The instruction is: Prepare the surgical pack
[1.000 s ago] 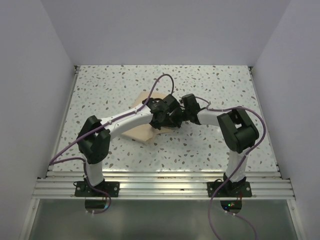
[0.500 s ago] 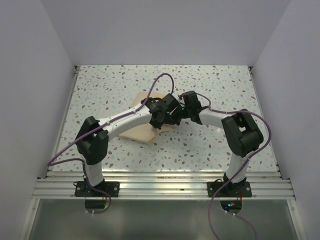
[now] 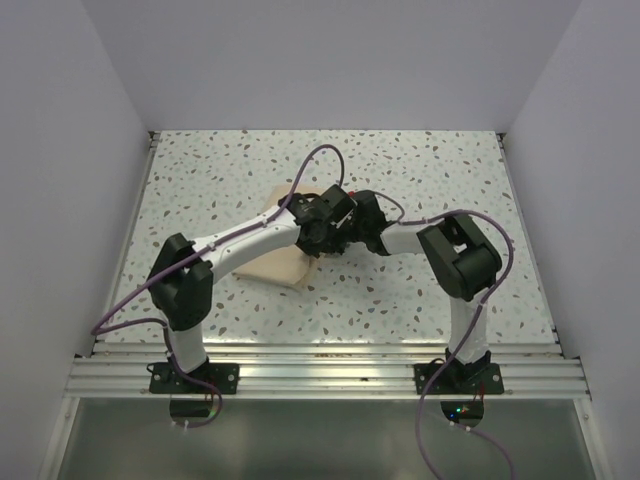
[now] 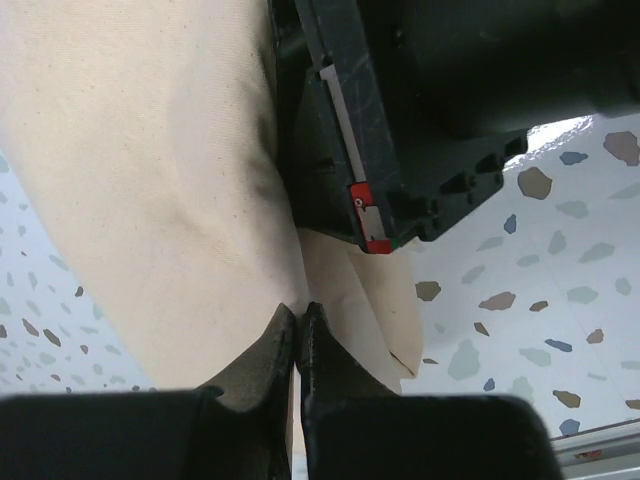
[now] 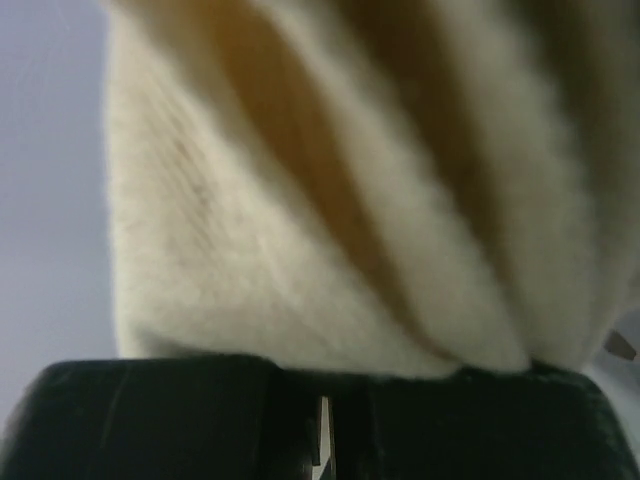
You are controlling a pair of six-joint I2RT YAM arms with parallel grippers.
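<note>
The large tan-beige soft fabric sheet (image 3: 272,262) lies mid-desk (image 3: 420,170), spreading leftward from both grippers. The left gripper (image 4: 298,312) pinches its fold; the right gripper (image 5: 322,400) pinches bunched cloth alongside.

You have a white tabletop (image 3: 430,170) flecked with grey and brown chips, closed in by plain pale walls (image 3: 330,60) at the back and on both sides. Along your near edge runs a ribbed aluminium rail (image 3: 330,372), and below it lies a glossy grey panel (image 3: 330,440).
</note>
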